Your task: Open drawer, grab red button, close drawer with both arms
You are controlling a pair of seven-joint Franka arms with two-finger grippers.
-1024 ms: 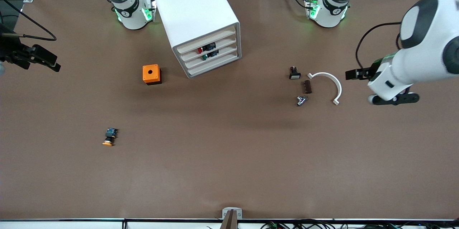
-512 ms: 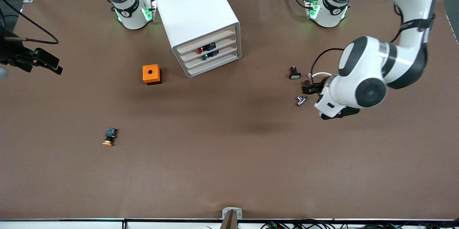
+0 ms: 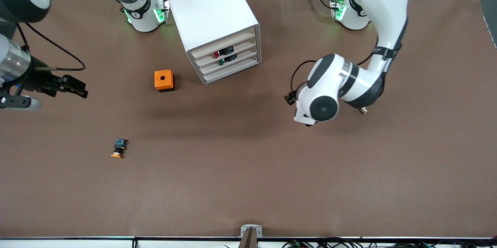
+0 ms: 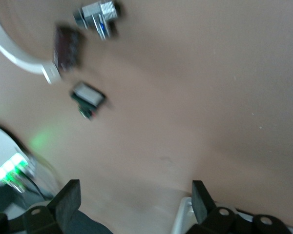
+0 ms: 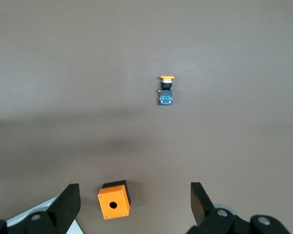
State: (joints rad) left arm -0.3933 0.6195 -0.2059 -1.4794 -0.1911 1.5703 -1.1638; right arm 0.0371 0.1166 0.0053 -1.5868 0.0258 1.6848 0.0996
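The white cabinet (image 3: pixel 211 11) stands near the robots' bases. Its four drawers are all shut. The second drawer from the top (image 3: pixel 237 49) holds the red-capped button (image 3: pixel 216 54), seen through the gap above its lip. A green-capped switch (image 3: pixel 221 62) lies in the drawer below. My left gripper (image 3: pixel 290 98) hangs over the table between the cabinet and the left arm's end, mostly hidden under its wrist. It is open and empty in the left wrist view (image 4: pixel 134 195). My right gripper (image 3: pixel 75 87) is over the right arm's end, open and empty (image 5: pixel 134 195).
An orange box (image 3: pixel 164 80) with a hole stands beside the cabinet (image 5: pixel 114 199). An orange-capped switch (image 3: pixel 118 149) lies nearer the front camera (image 5: pixel 166 90). Under the left arm lie a white arc (image 4: pixel 14 56), a brown piece (image 4: pixel 67 46), a silver part (image 4: pixel 97 14) and a white-capped switch (image 4: pixel 88 97).
The left arm has swung from the table's end toward the cabinet, passing over the small parts and now hiding them. The right gripper has moved in over the table, toward the front camera.
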